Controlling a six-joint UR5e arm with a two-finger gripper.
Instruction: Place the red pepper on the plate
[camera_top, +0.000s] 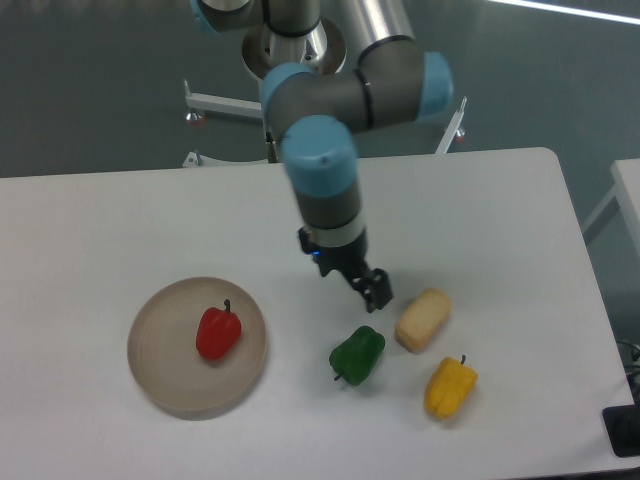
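Well left of the claw (375, 290), the red pepper (218, 333) is seen lying on the plate (160, 375), near its middle, with nothing gripping it. Nothing is held by the claw, which is hung above the table (500, 210), and its fingers are spread. Just below it a green pepper (358, 355) is found, a beige block (422, 319) just to its right, and a yellow pepper (450, 387) lower right.
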